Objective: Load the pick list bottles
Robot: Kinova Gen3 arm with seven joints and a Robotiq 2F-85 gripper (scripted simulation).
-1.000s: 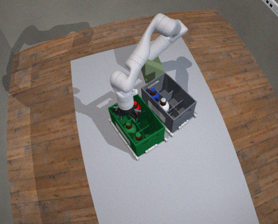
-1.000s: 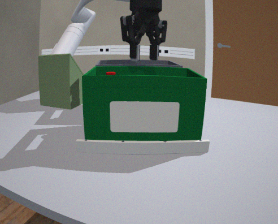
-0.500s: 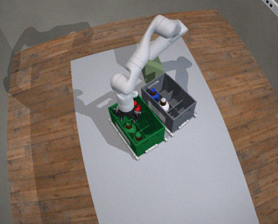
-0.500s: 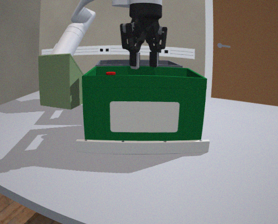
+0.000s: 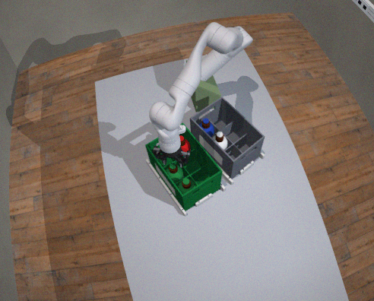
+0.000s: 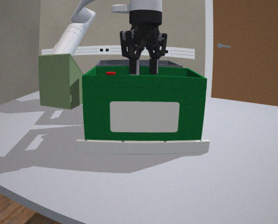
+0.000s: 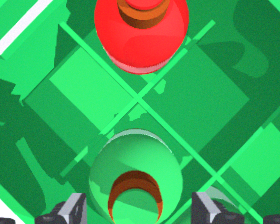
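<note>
My gripper (image 5: pixel 172 163) (image 6: pixel 143 70) (image 7: pixel 139 207) is partly open and empty, pointing down at about rim height over the green crate (image 5: pixel 203 194) (image 6: pixel 97 113) (image 7: pixel 206 95). In the wrist view its fingertips lie either side of the cap of a green bottle (image 5: pixel 175 175) (image 7: pixel 136 155). A second green bottle (image 5: pixel 186 185) (image 7: pixel 223 197) and a red bottle (image 5: pixel 185 146) (image 6: pixel 111 73) (image 7: pixel 141 45) stand in other compartments. The grey crate (image 5: pixel 248 161) (image 6: pixel 117 63) holds an upright blue bottle (image 5: pixel 207 129) and white bottle (image 5: pixel 221 142). The pick list is not readable.
An olive-green block (image 5: pixel 207 93) (image 6: pixel 55 82) stands behind the grey crate, near the arm's base. White rails (image 5: pixel 165 186) (image 6: pixel 142 147) run along the crates' bottom edges. The two crates stand close side by side. Thin dividers separate the compartments.
</note>
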